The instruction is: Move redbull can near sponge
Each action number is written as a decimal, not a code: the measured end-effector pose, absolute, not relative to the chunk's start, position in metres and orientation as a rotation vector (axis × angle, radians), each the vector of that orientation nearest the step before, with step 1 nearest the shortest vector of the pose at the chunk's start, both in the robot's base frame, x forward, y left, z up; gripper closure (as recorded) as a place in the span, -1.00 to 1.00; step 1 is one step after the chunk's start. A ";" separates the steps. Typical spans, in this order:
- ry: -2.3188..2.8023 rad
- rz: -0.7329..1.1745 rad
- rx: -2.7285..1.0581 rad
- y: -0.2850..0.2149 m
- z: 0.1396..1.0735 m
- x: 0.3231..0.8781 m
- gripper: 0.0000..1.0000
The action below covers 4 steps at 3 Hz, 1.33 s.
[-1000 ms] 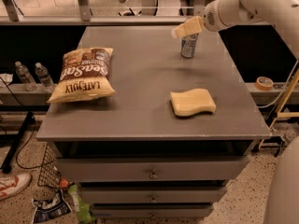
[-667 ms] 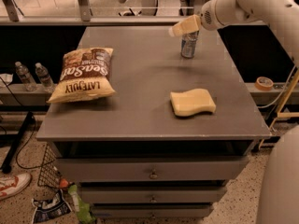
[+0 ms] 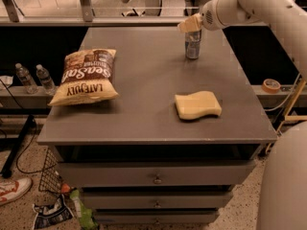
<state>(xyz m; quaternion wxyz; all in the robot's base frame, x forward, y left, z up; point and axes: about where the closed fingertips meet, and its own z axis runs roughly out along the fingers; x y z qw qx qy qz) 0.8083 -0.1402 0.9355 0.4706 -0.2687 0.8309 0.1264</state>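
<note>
The redbull can (image 3: 193, 45) stands upright on the grey table (image 3: 144, 80) towards the back right. The pale yellow sponge (image 3: 197, 105) lies flat nearer the front right, well apart from the can. My gripper (image 3: 190, 24) is closing around the can's top, at the end of the white arm (image 3: 249, 6) that comes in from the upper right. The can's top is partly hidden behind the gripper.
A brown-and-yellow chip bag (image 3: 86, 76) lies on the table's left side. Drawers (image 3: 156, 176) sit under the tabletop. Water bottles (image 3: 36, 78) stand on a low shelf at the left. A tape roll (image 3: 271, 85) lies at the right.
My gripper has shifted slightly to the left and around the can's top. The can, sponge and chip bag have not moved.
</note>
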 end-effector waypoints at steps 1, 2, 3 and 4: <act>2.008 0.327 -0.676 -0.132 0.940 0.806 0.31; 1.940 0.330 -0.700 -0.132 0.961 0.787 0.77; 1.880 0.307 -0.718 -0.136 0.986 0.750 1.00; 1.888 0.314 -0.783 -0.127 0.992 0.713 1.00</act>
